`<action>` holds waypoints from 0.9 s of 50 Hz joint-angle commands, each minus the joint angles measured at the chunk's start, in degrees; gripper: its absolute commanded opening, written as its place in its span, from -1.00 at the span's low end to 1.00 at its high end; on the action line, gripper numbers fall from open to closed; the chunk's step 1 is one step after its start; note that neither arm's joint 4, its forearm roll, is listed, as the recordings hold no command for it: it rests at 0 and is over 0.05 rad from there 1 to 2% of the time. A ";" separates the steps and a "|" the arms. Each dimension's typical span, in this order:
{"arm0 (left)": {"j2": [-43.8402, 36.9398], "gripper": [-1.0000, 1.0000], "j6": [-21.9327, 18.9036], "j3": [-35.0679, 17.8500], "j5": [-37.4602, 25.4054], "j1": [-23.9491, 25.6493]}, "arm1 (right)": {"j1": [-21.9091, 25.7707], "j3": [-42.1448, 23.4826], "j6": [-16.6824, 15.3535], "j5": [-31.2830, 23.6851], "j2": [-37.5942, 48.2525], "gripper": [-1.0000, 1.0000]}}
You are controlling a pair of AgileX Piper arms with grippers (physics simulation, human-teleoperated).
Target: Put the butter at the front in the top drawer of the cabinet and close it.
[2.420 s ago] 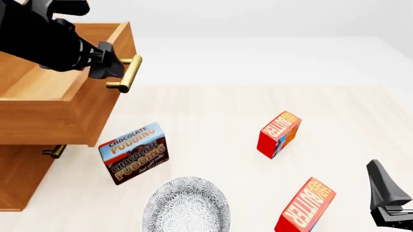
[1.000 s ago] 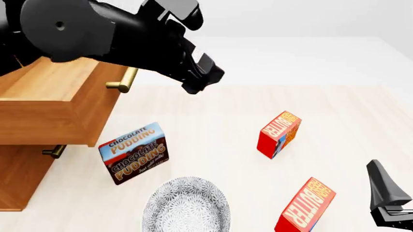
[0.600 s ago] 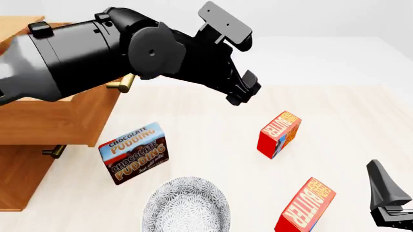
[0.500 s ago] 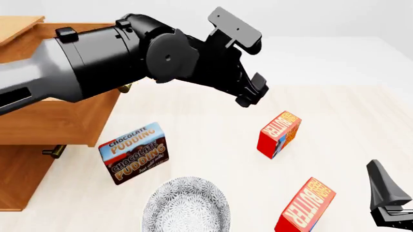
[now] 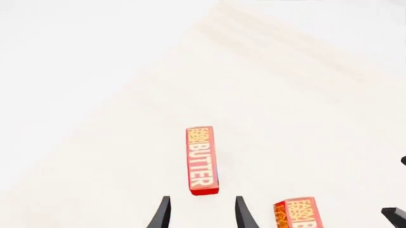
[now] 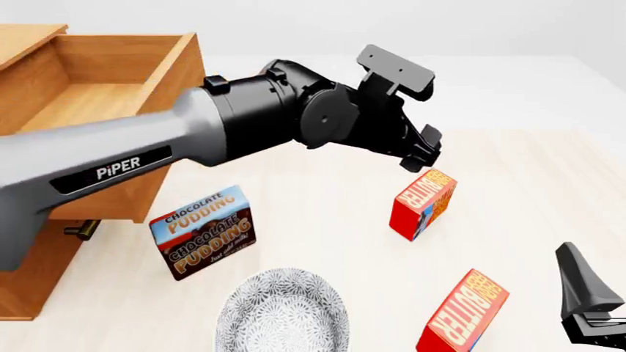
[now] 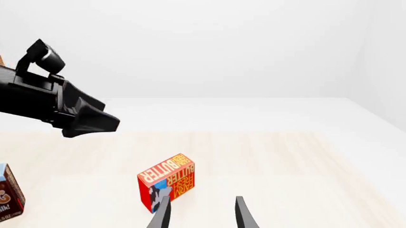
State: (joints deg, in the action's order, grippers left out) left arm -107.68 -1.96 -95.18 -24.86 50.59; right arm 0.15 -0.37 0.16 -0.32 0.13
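Butter [image 6: 423, 204] stands just below the left gripper [image 6: 424, 154], at its 6 o'clock, untouched; its fingers [image 5: 162, 214] are spread.

In the front view, the nearer butter box [image 6: 462, 314] is cut off by the lower edge, and only a dark tip of the right gripper [image 6: 587, 308] is seen at the lower right corner, so its jaws cannot be judged there. The plate [image 6: 281, 312] is cropped at the bottom, and the cabinet [image 6: 29, 271] by the left edge. The lower drawer's handle [image 6: 82, 229] is mostly hidden under the open top drawer [image 6: 127, 183]. The left gripper [image 6: 423, 150] is seen end-on, its opening unreadable. In the left wrist view, a second butter box [image 5: 297, 214] is cut off at the edge.
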 commanded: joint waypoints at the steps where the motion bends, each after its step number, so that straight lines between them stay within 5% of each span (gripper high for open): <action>1: -5.42 1.00 2.43 -2.74 2.14 0.34 | 0.01 0.04 -0.03 0.10 0.04 1.00; 45: -18.00 1.00 7.57 -7.27 7.72 -1.27 | 0.01 0.04 -0.02 0.10 0.04 1.00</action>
State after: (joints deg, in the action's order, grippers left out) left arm -124.02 5.11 -102.56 -18.62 49.55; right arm 0.15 -0.37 0.16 -0.33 0.13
